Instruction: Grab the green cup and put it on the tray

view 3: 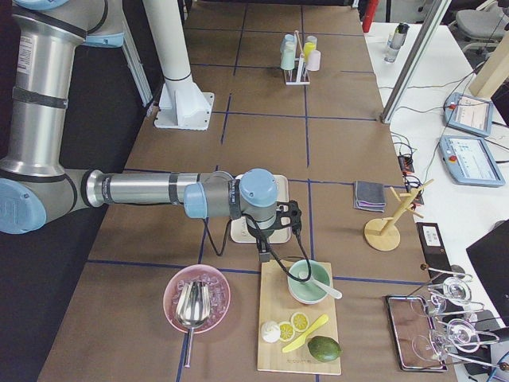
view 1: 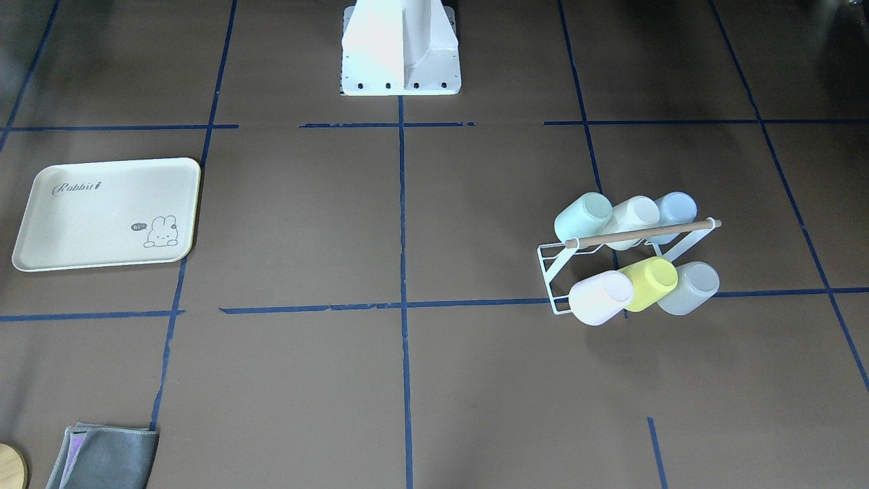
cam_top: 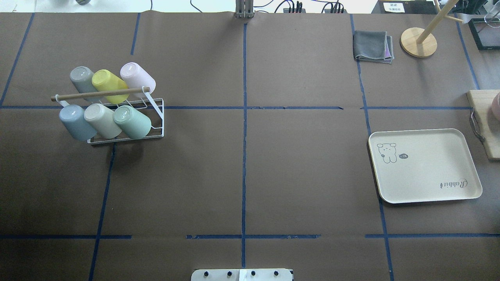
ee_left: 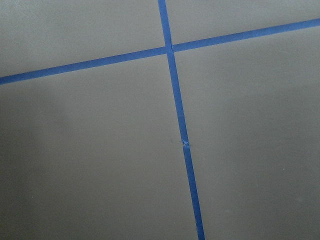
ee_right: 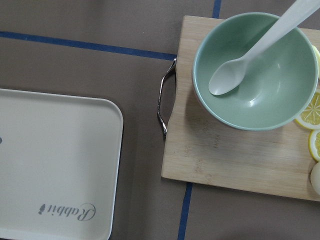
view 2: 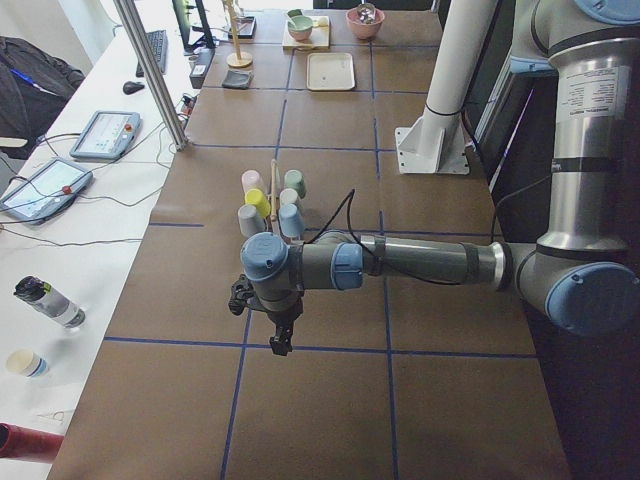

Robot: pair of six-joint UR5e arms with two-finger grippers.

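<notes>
Left tool [view 2: 282, 346] and right tool [view 3: 264, 257] downward, forearms level

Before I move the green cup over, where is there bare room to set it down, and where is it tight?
The tray is bare all over; a wooden board lies beyond it, away from the rack. The table between the rack and tray is open. Tight at the rack: the green cup sits beside a cream cup.

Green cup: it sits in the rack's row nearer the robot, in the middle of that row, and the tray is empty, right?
Not the middle: the overhead exterior view shows the green cup at the nearer row's end facing the tray, beside the cream cup. The tray is empty.
</notes>
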